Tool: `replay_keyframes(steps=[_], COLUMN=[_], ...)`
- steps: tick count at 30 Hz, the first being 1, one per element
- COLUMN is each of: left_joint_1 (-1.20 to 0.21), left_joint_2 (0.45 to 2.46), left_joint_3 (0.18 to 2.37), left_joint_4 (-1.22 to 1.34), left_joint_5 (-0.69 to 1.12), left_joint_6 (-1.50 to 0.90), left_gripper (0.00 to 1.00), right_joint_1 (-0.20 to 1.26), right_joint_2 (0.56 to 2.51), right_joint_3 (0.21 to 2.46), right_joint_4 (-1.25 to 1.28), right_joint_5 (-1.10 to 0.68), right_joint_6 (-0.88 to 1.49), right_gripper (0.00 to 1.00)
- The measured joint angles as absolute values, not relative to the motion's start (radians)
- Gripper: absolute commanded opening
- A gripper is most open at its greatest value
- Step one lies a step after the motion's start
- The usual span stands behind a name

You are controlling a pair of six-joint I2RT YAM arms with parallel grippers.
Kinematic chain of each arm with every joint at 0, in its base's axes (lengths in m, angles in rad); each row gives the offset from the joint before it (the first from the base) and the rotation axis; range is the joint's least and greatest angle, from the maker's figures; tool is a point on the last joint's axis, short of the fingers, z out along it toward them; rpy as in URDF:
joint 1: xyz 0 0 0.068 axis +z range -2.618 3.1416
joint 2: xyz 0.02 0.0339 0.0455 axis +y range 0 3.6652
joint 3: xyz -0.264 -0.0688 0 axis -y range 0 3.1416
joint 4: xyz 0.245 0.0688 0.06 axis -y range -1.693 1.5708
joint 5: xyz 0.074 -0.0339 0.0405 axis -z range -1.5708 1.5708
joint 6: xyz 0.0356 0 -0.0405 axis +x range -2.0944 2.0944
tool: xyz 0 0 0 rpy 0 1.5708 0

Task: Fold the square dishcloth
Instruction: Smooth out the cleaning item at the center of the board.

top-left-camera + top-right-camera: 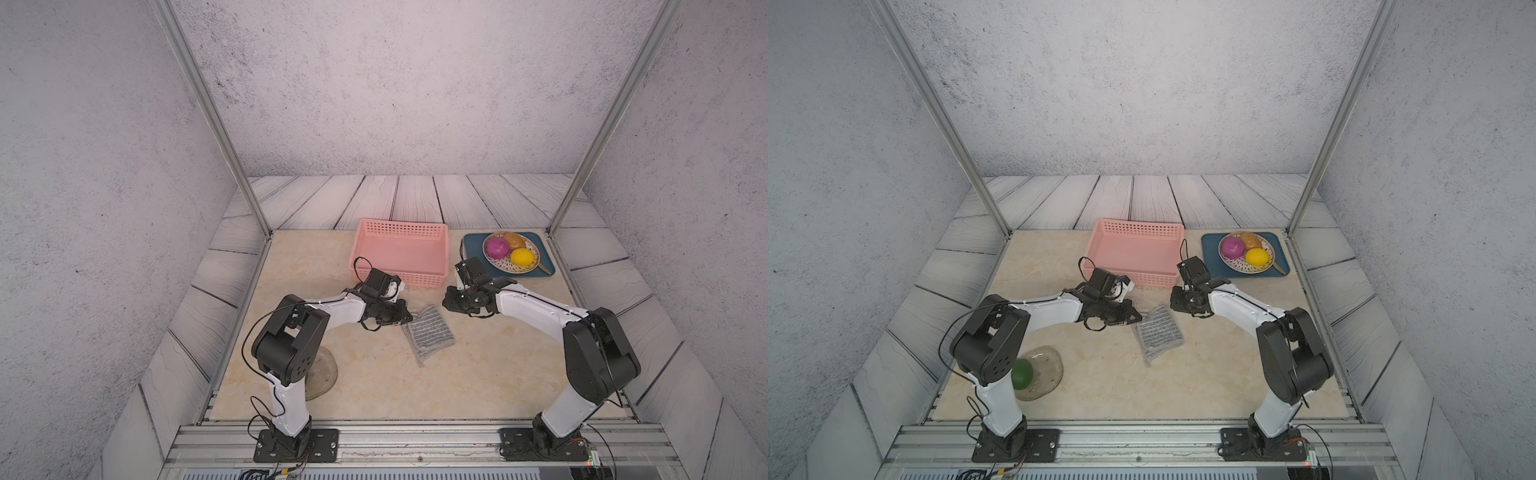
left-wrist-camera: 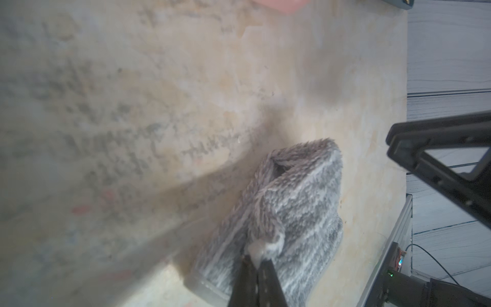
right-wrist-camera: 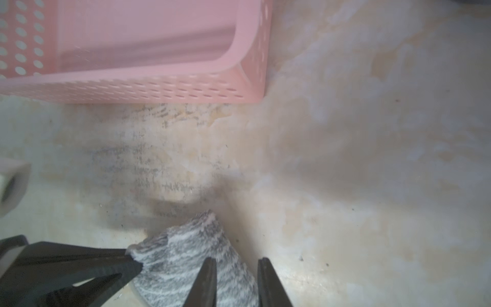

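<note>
Middle of the table (image 1: 478,374), just in front of the pink basket (image 1: 401,226) but not touching it: the square dishcloth (image 1: 428,332), with grey and white stripes. It lies between the two arms as a slanted oblong, doubled over on itself.

Left claw (image 1: 409,319): at the cloth corner nearest the left arm, jaws pressed together on a pinch of fabric. In the left wrist view the fingertips (image 2: 268,281) clamp a pale tuft of the cloth's corner. A flap rises from the pinch and curls over the lower layer, leaving a small hollow under the fold.

Right claw (image 1: 446,305): close to the cloth's far corner, on the basket side. In the right wrist view its jaws stand narrow, with a slim gap between them. One finger is over the stripes and the other over bare table beside the cloth's edge. Neither finger touches the fabric. The left claw shows in this view too, biting the cloth's edge.

Far right corner: a dark blue tray (image 1: 471,249) carries a patterned plate (image 1: 500,265) with a pink ball (image 1: 497,248), a yellow ball (image 1: 522,257) and a brown one (image 1: 514,239).

By the left arm's base: a clear glass dish (image 1: 1046,374) holds a green ball (image 1: 1021,374), partly hidden by the arm.
</note>
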State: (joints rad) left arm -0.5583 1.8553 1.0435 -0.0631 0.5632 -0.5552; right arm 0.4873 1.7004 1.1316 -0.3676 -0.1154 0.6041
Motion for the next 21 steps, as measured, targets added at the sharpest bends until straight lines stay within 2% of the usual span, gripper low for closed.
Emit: replay_keyframes(steps=[5,9,21], left_joint_1=[-0.558,-0.558,-0.558], left_joint_2=[1.851,1.844,1.836], left_joint_3=[1.030,1.008,0.992], left_joint_4=[-0.040,-0.017,0.006], left_joint_5=[0.522,0.506,0.498], left_joint_6=[-0.570,-0.585,-0.593], left_gripper=[0.00,0.00,0.00], right_joint_1=[0.487,0.487,0.487], right_joint_2=[1.768,1.799,1.899], right_joint_3=[1.164,1.164,1.164], right_joint_4=[-0.328,-0.299,-0.252], right_joint_5=[-0.167,-0.216,-0.303], right_joint_6=[0.598,0.595,0.593], right_gripper=[0.20,0.29,0.34])
